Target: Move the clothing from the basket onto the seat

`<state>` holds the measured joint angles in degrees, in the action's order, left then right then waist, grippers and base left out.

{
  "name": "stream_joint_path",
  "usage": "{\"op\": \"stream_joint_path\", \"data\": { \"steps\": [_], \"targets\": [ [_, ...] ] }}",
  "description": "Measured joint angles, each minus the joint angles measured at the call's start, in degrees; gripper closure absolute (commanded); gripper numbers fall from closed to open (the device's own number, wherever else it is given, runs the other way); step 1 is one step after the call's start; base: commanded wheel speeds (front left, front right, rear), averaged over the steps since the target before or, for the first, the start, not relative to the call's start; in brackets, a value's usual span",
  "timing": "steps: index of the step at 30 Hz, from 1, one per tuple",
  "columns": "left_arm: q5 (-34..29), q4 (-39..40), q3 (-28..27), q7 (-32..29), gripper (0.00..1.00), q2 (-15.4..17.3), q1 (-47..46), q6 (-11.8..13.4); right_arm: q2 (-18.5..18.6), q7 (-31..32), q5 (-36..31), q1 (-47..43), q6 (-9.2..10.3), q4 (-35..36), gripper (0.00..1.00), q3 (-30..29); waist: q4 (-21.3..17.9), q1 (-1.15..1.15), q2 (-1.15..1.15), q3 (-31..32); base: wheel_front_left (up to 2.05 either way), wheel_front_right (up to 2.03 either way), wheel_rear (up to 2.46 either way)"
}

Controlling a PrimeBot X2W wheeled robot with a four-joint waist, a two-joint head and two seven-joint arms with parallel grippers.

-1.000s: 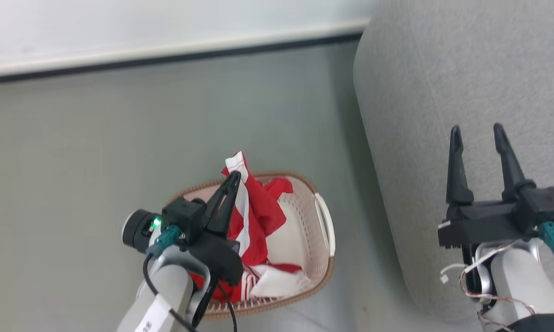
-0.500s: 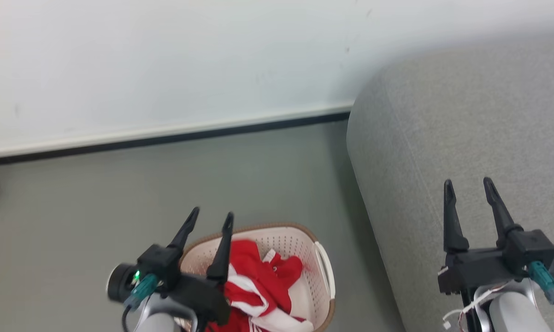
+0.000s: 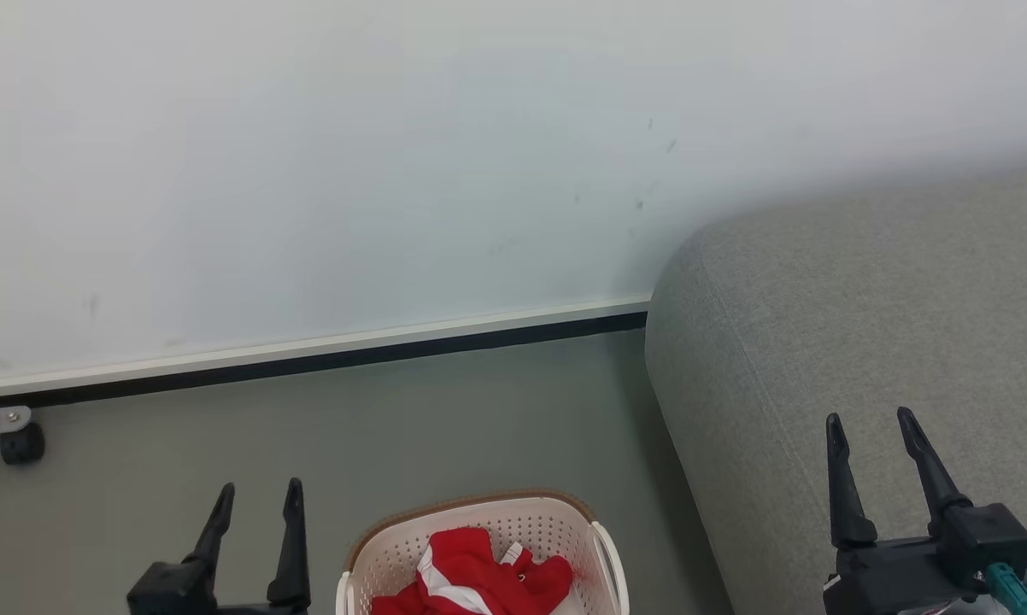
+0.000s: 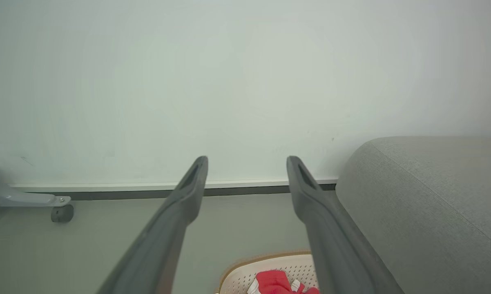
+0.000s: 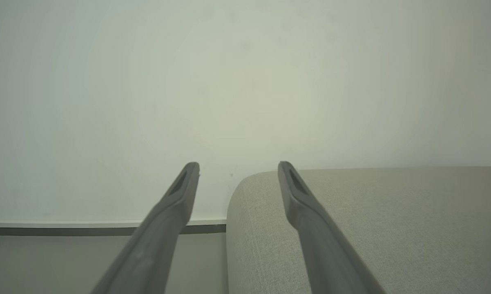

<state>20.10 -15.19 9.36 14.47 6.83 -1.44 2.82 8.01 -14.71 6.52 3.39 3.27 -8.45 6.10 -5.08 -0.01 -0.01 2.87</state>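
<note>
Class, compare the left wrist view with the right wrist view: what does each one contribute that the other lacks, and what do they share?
Left wrist view's own: the open left gripper, the basket holding the red clothing, and a small black caster by the wall. Right wrist view's own: the open right gripper. Shared: the grey seat, the pale wall and the floor.

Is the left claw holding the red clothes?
No, the left claw is open and empty, and the clothes lie in the basket.
</note>
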Motion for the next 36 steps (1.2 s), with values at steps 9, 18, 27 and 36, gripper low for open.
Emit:
{"op": "stream_joint_path", "data": {
  "steps": [9,18,27,36],
  "targets": [
    [0.00,3.47,-3.32,0.00,0.00,1.00,4.52,0.86,0.20,0.00,0.01,-1.80,-0.60,0.86,0.00,0.25,0.54,0.01,0.01,1.01,0.00,0.00,0.00],
    [-0.01,5.66,-5.38,0.00,0.00,1.01,7.66,1.48,0.23,0.00,0.01,-3.38,-0.76,2.23,0.00,0.23,0.47,0.02,0.01,0.87,0.00,0.00,0.00],
    [-0.38,6.87,-5.73,0.00,0.00,0.93,7.79,1.72,0.29,0.00,0.10,-3.47,-0.76,2.46,0.00,-0.08,0.51,0.02,0.01,0.48,0.00,0.00,0.00],
    [-0.51,7.50,-5.82,0.00,0.00,0.73,7.81,1.71,0.27,0.00,0.30,-3.48,-0.76,2.59,0.00,-0.14,0.50,0.02,0.01,-0.11,0.00,0.00,0.00]
  ]
}}
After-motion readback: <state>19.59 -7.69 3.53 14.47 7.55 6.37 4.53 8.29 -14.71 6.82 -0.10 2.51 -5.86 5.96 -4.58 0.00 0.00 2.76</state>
